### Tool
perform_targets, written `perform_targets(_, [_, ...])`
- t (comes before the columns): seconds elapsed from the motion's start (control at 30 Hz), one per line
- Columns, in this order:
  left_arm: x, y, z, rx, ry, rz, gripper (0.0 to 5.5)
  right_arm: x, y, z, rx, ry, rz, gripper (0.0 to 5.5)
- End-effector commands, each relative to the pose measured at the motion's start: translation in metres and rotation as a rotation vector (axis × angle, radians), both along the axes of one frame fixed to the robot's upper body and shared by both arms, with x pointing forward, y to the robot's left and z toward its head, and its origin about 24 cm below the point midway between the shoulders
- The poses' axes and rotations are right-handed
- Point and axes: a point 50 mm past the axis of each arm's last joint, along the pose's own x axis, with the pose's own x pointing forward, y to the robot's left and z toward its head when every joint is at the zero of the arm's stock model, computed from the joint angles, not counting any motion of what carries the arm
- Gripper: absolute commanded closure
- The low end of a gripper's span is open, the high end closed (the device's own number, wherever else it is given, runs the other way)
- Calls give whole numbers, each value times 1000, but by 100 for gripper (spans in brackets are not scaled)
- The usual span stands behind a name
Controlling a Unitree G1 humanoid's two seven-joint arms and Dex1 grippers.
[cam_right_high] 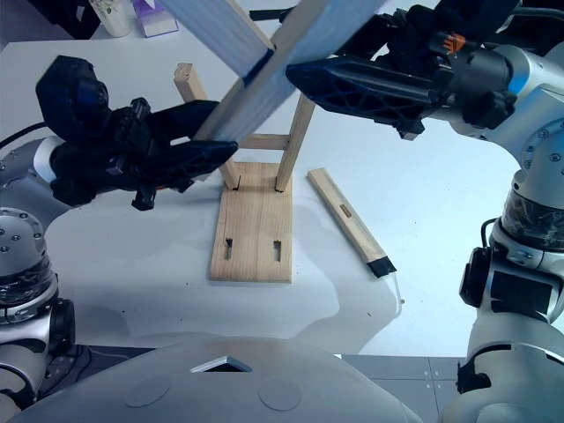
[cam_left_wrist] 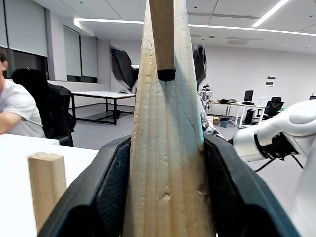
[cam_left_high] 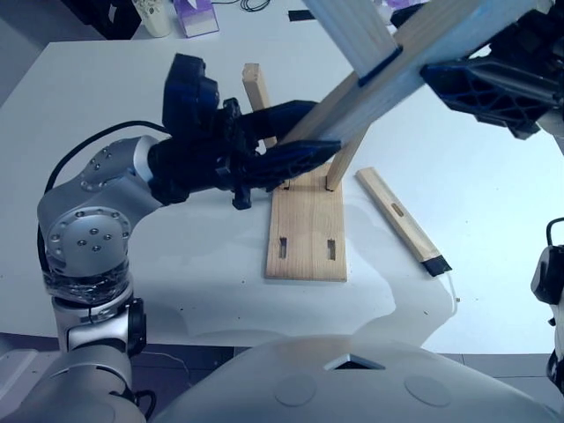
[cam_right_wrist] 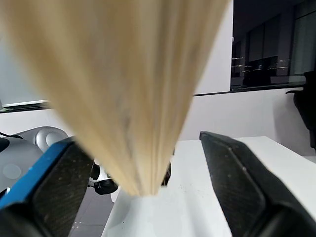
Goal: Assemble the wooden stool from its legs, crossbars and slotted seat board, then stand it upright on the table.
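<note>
The slotted seat board lies flat on the white table. Two legs stand in its far slots, joined by a crossbar. Above them, tilted in the air, hangs a second wooden leg with a bar fixed across it. My left gripper is shut on that leg's lower end; both pads press the wood in the left wrist view. My right gripper sits around the upper part, open, with a gap at one pad.
A loose wooden bar with a slot and a black end lies right of the seat board. A white bottle and a purple box stand at the table's far edge. The table's left side and front are bare.
</note>
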Motion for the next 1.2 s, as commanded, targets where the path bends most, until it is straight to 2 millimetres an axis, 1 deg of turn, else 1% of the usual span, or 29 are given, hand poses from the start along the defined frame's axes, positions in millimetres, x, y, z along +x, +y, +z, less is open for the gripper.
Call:
perform_targets(0.03, [2,-1,0,6,-18,17,346,-3,8,0,-54,-27,28,175])
perform_targets(0.1, [3,-2,0,5,-21,21,346,-4,9,-3,-71,-26,35,175])
perform_targets(0.27, [3,-2,-2,19,-19,22,346,-4,8,-5,-86,-26,41,258])
perform_targets(0.47, [2,0,-9,60,-9,23,346,-6,6,-7,-114,-40,43,345])
perform_targets(0.57, [4,1,-9,61,-10,35,346,-6,5,-11,-139,-48,39,348])
perform_targets(0.77, [19,5,-9,61,29,144,346,-7,2,-18,-168,-47,15,348])
perform_targets(0.8, [19,4,-9,65,33,139,310,-7,2,-18,-164,-52,9,348])
perform_targets(0.87, [13,2,-11,71,35,94,285,-7,3,-16,-148,-64,-3,348])
perform_targets(0.93, [11,1,-11,63,38,96,251,-6,3,-14,-135,-73,-12,348])
perform_targets(1.03, [15,12,-18,99,52,154,197,-5,0,-10,-131,-93,-50,348])
perform_targets(1.13, [7,33,-31,160,75,183,195,-4,-7,-9,-148,-93,-95,348])
perform_targets(1.2, [2,46,-38,192,91,217,195,-7,-11,-14,-195,-95,-113,348])
